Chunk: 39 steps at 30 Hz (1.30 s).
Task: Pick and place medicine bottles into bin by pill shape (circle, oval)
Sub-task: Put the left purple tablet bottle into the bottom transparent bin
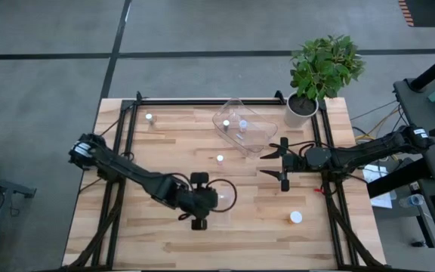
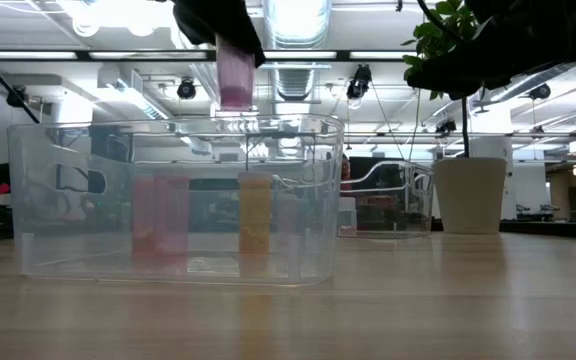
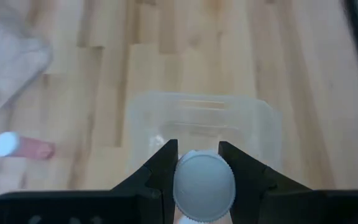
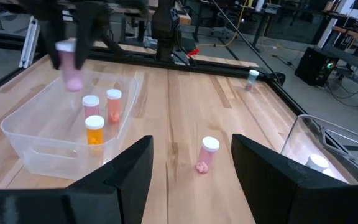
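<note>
My left gripper (image 1: 201,199) is shut on a pinkish medicine bottle (image 2: 235,75) with a white cap and holds it over a clear bin (image 4: 48,134) at the table's middle near side. Three bottles stand in that bin: two pinkish (image 4: 114,102) and one orange (image 4: 95,130). My right gripper (image 1: 283,162) waits open at the table's right, touching nothing. Loose bottles are on the wood at the middle (image 1: 220,159), the far left (image 1: 149,117) and the near right (image 1: 295,217). My left gripper pinches the bottle's white cap (image 3: 204,183) between its two fingers (image 3: 163,162), one on either side. The fingers slant downward from above. The bottle hangs upright below them, its pinkish body (image 4: 73,74) clear above the bin's open top.
A second clear bin (image 1: 244,127) sits tilted at the far middle with bottles inside. A potted plant (image 1: 319,72) stands at the far right corner. A black frame (image 1: 202,100) runs round the table. A loose bottle stands between the two bins.
</note>
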{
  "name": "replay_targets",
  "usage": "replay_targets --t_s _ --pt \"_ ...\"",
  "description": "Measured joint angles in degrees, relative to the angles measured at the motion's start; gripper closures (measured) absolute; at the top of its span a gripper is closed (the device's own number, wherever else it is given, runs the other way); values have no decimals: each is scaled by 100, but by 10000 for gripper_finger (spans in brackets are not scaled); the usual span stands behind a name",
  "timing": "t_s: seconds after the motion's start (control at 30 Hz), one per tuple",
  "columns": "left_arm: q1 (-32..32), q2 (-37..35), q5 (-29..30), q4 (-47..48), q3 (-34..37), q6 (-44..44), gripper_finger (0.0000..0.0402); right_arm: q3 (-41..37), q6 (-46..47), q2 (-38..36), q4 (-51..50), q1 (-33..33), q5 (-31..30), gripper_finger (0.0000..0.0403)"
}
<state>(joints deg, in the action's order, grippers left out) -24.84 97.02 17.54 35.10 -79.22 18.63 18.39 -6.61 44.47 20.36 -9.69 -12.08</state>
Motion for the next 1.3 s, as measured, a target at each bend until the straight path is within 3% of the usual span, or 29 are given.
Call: replay_targets --t_s 0.43,0.9,1.3 --pt "-177 829 -70 -832 26 -33 320 0 83 0 -6 -2 0 193" --pt "35 852 -17 -1590 434 -58 301 0 59 -2 -39 -2 0 193" --pt "50 853 -17 -1664 503 16 298 0 57 -2 -39 -2 0 193"
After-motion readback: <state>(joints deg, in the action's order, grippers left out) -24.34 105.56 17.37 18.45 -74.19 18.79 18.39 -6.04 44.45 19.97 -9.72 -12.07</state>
